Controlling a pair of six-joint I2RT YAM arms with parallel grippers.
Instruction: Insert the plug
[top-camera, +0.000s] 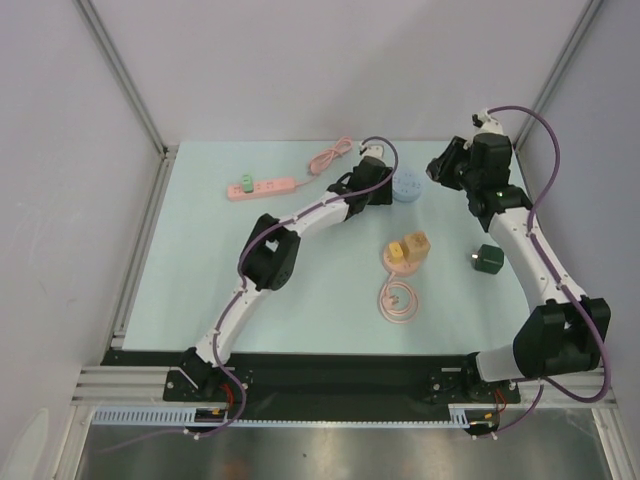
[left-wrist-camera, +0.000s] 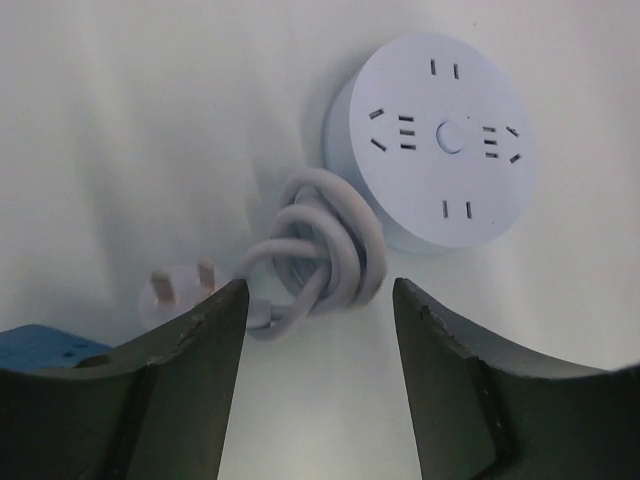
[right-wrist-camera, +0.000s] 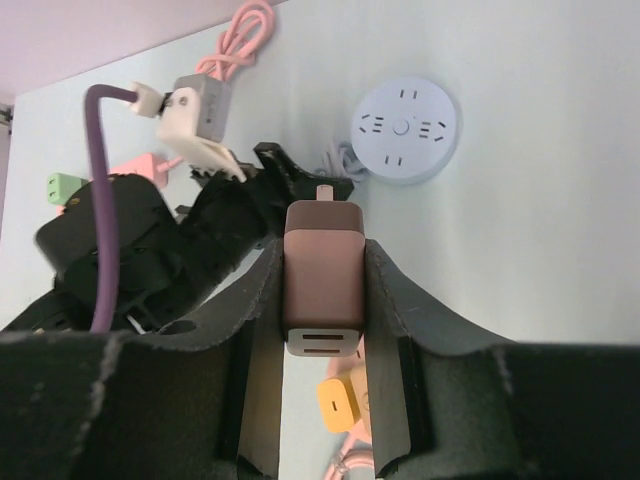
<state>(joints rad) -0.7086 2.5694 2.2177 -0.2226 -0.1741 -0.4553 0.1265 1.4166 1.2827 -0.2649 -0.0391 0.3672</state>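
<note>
1. R hand (right-wrist-camera: 322, 262) – clenched on brown plug adapter (right-wrist-camera: 322, 290), apart from round socket (right-wrist-camera: 405, 128) on counter (right-wrist-camera: 540, 250).
2. L hand (left-wrist-camera: 318, 300) – released, empty, over socket's coiled cord (left-wrist-camera: 325, 245).
3. Status: plug grasped; alignment & insertion into socket pending.

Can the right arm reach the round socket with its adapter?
Probably yes: the round socket lies uncovered ahead of the adapter; the open left gripper hovers beside it, over the cord.
</note>
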